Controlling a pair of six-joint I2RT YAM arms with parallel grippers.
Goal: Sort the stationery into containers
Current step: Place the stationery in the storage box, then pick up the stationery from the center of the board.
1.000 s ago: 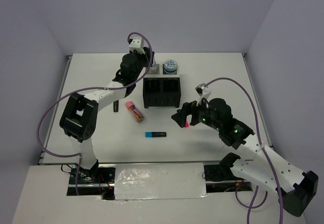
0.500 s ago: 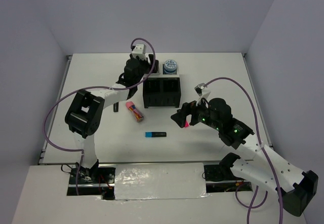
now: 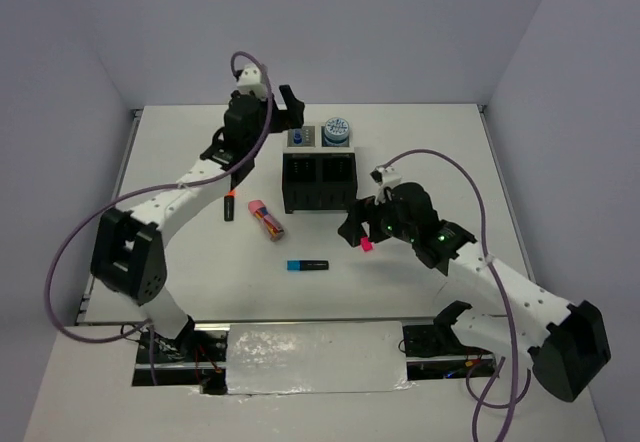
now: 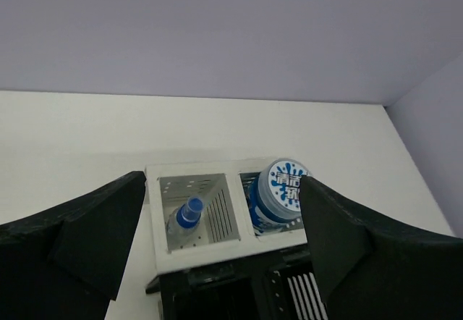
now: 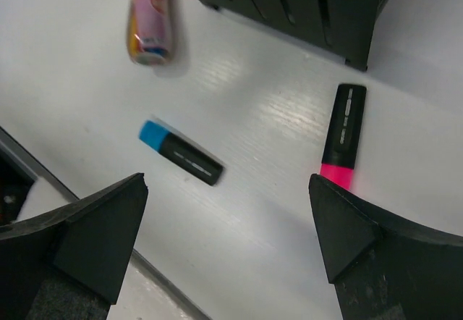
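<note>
My left gripper (image 3: 290, 105) (image 4: 221, 184) hangs open above and behind two light grey trays. A small blue-capped bottle stands in the left tray (image 4: 160, 222). A blue-white patterned tub (image 4: 285, 187) (image 3: 337, 127) fills the right tray (image 4: 278, 231). My right gripper (image 3: 354, 230) (image 5: 228, 184) is open over the table, holding nothing. The pink-capped highlighter (image 5: 344, 135) (image 3: 367, 244) lies beside its right finger and the blue-capped highlighter (image 5: 181, 158) (image 3: 307, 265) ahead of its left finger. The pink-capped bottle (image 3: 265, 218) (image 5: 150, 17) and orange-capped highlighter (image 3: 229, 208) lie left of the black box (image 3: 320, 183).
The black two-compartment box (image 5: 311, 5) (image 4: 217, 300) stands just in front of the grey trays, close to the right gripper. White walls ring the table on three sides. A taped strip (image 3: 315, 357) runs along the near edge between the arm bases.
My left gripper has opened, let go of the bottle in the left grey tray, and lifted up and back. The right arm has swung slightly toward the black box.
</note>
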